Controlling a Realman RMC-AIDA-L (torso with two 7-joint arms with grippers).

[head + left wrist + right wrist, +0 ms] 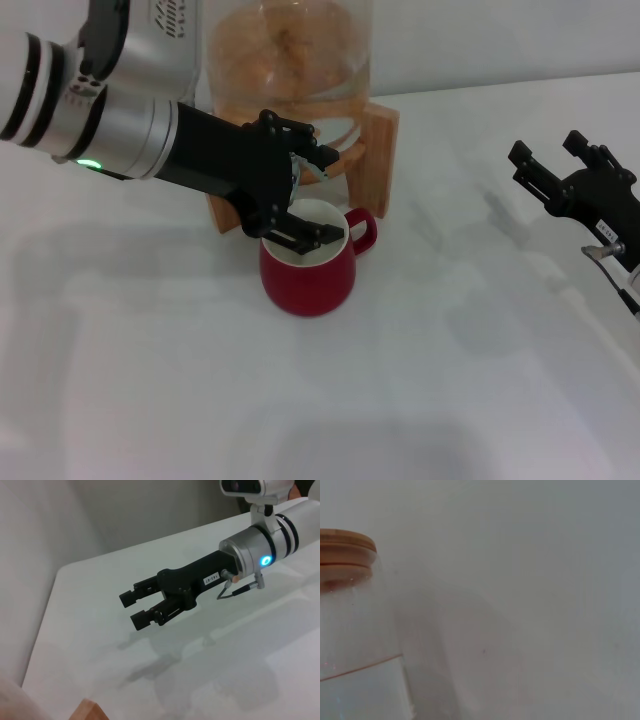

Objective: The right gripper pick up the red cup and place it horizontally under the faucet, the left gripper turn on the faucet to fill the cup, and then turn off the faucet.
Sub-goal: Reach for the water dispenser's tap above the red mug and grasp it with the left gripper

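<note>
The left pincer (300, 205) hangs over the red cup (305, 265) toward the tabletop's (430, 400) far edge, its black fingers (305, 238) spread apart, the lower ones lying across the cup's white mouth and the upper ones reaching up toward the faucet, which sits almost wholly hidden behind the claw at the foot of the glass dispenser jar (290, 50) on its wooden stand (378, 150). The cup stands upright on the tabletop directly in front of that stand, handle (362, 228) toward the right edge, so it appears already set beneath the spout. The step in hand looks to be working the tap lever: it is best done with a light, short push on the thin handle, keeping the lower fingers clear of the cup rim so the cup is not nudged out from under the spout. The right pincer (555, 165) waits well apart near the tabletop's right edge, its fingers parted and holding nothing. Whether water is running cannot be told.
</note>
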